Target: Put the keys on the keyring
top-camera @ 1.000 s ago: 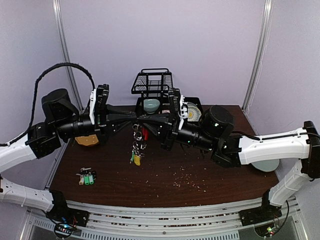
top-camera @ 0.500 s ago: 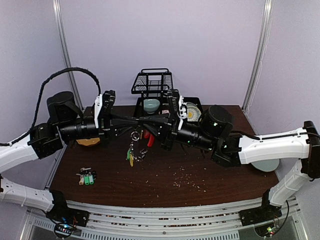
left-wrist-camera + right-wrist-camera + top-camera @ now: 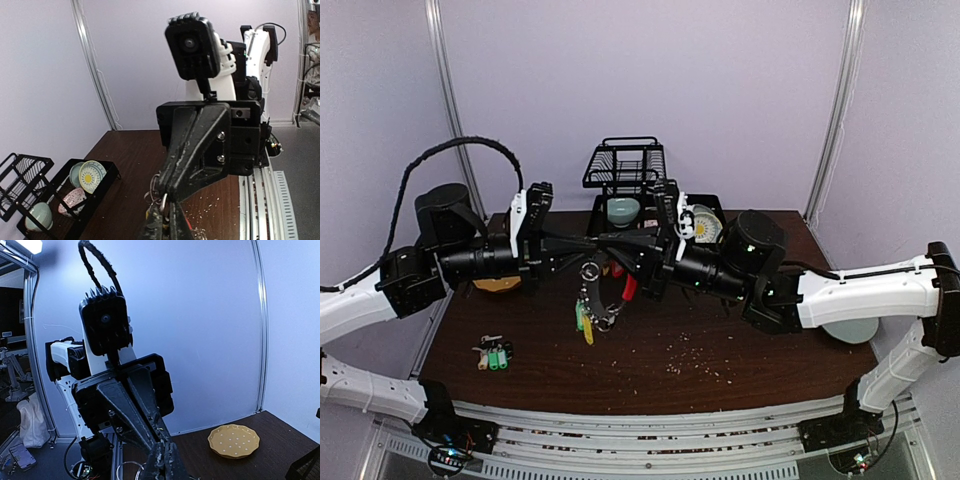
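The keyring [image 3: 603, 292] hangs in the air over the middle of the table, its red arc [image 3: 629, 287] tilted to the right and green and yellow tags [image 3: 583, 320] dangling below. My left gripper [image 3: 587, 259] and right gripper [image 3: 612, 257] meet tip to tip right above it. Both are shut on its thin metal ring [image 3: 163, 202]. In the left wrist view my left gripper [image 3: 167, 214] pinches the ring just under the right fingertips [image 3: 172, 187]. The right gripper [image 3: 167, 452] shows shut in its own view. Loose keys [image 3: 493, 354] with green tags lie at the near left of the table.
A black wire rack [image 3: 625, 165] stands at the back above a pale bowl [image 3: 620, 210], with a holder of patterned plates [image 3: 705, 226] beside it. A yellow plate [image 3: 498, 282] lies under the left arm, a grey plate [image 3: 850, 331] at the right edge. Crumbs dot the table.
The left gripper moved slightly right and closed tighter on the ring. The hanging keyring swung, its red arc tipping right and its tags shifting a little lower. The right arm held still.
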Motion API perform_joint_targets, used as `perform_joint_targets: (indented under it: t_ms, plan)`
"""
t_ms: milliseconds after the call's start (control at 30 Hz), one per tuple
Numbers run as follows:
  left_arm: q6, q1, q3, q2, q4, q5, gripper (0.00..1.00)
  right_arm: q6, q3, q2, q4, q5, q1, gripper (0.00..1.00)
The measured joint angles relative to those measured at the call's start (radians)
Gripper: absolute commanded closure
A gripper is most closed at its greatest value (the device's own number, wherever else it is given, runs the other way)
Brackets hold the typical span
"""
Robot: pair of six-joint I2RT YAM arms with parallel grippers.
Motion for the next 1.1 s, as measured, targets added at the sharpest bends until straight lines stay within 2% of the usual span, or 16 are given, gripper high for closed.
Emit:
perform_joint_targets:
  t_ms: [167, 267, 333, 400, 567, 700, 933, 1033, 1100]
  plan:
    - [0.000, 0.000, 0.000, 0.002, -0.002, -0.002, 1.00, -0.019, 0.000, -0.001, -0.011, -0.008, -0.002, 1.00]
    - [0.014, 0.000, 0.000, 0.003, -0.024, -0.014, 1.00, -0.032, 0.000, -0.013, -0.056, -0.031, -0.016, 0.71]
    - [0.043, -0.003, 0.004, 0.005, -0.069, -0.028, 1.00, -0.041, 0.000, -0.026, -0.100, -0.061, -0.038, 0.64]
    - [0.077, -0.003, 0.018, 0.016, -0.136, -0.043, 1.00, -0.073, 0.016, -0.048, -0.186, -0.098, -0.077, 0.62]
    - [0.163, -0.003, 0.107, 0.093, -0.320, -0.103, 1.00, -0.269, 0.232, -0.049, -0.563, -0.187, -0.137, 0.62]
    - [0.200, -0.003, 0.166, 0.125, -0.397, -0.140, 1.00, -0.400, 0.369, -0.032, -0.756, -0.208, -0.132, 0.62]
    - [0.221, -0.003, 0.200, 0.124, -0.448, -0.154, 1.00, -0.535, 0.443, 0.059, -0.925, -0.252, -0.128, 0.65]
    - [0.225, -0.003, 0.203, 0.124, -0.452, -0.154, 1.00, -0.558, 0.443, 0.100, -0.946, -0.267, -0.128, 0.71]
    - [0.225, -0.003, 0.203, 0.124, -0.457, -0.154, 1.00, -0.568, 0.443, 0.118, -0.958, -0.272, -0.127, 0.79]
